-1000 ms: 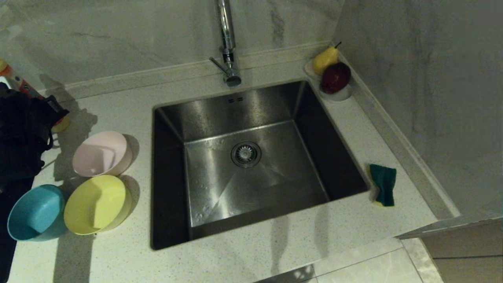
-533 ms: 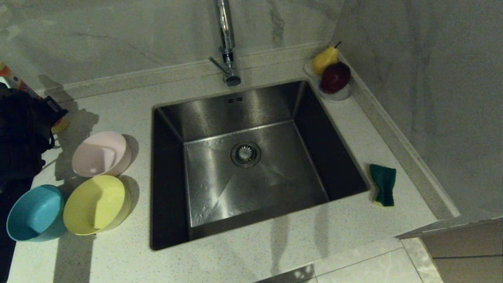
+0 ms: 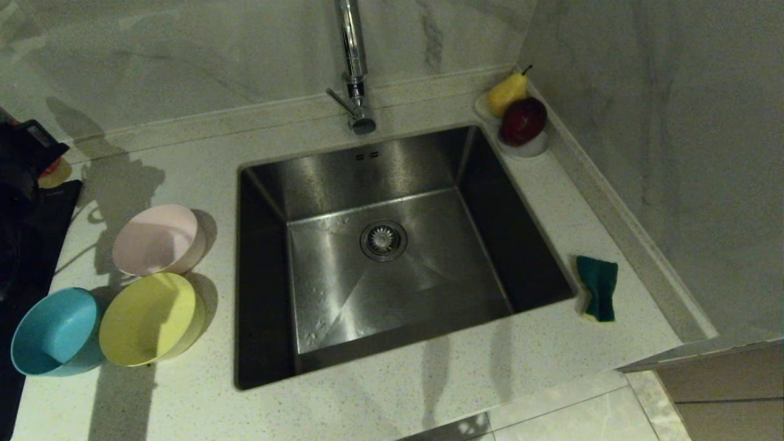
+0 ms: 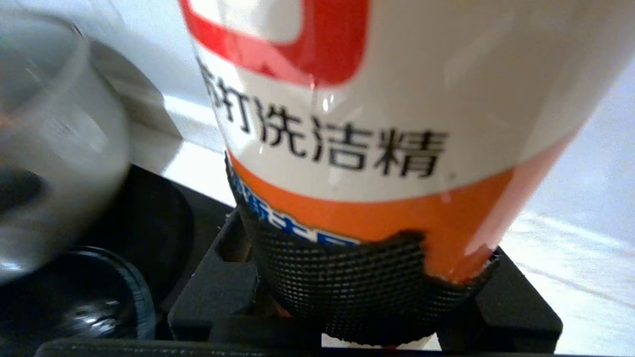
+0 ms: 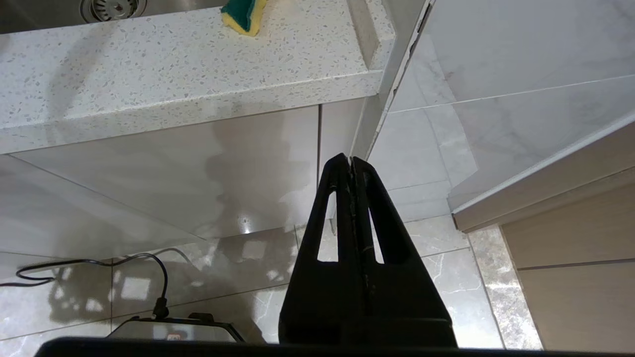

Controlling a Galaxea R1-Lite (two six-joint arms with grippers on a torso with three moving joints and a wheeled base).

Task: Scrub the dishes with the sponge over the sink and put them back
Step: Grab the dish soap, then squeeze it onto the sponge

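Three dishes stand on the counter left of the sink [image 3: 392, 165]: a pale pink bowl [image 3: 156, 240], a yellow bowl [image 3: 149, 318] and a light blue bowl [image 3: 55, 331]. The sponge [image 3: 599, 286], green face up, lies on the counter right of the sink and also shows in the right wrist view as the sponge [image 5: 244, 15]. My left gripper [image 3: 27, 153] is at the far left edge, behind the bowls. In its wrist view the left gripper [image 4: 364, 297] is shut on a white and orange detergent bottle [image 4: 377, 99]. My right gripper [image 5: 351, 158] hangs shut and empty above counter height, just beyond the front edge.
A tall chrome tap [image 3: 354, 67] rises behind the sink. A white saucer [image 3: 531, 149] with a pear and a dark red fruit sits in the back right corner. A black flat surface [image 3: 37, 245] lies at the left edge beside the bowls. Walls close the back and right.
My left arm has drawn back toward the left edge with the bottle, uncovering the black surface. The bowls, the sponge and the right arm have not moved.
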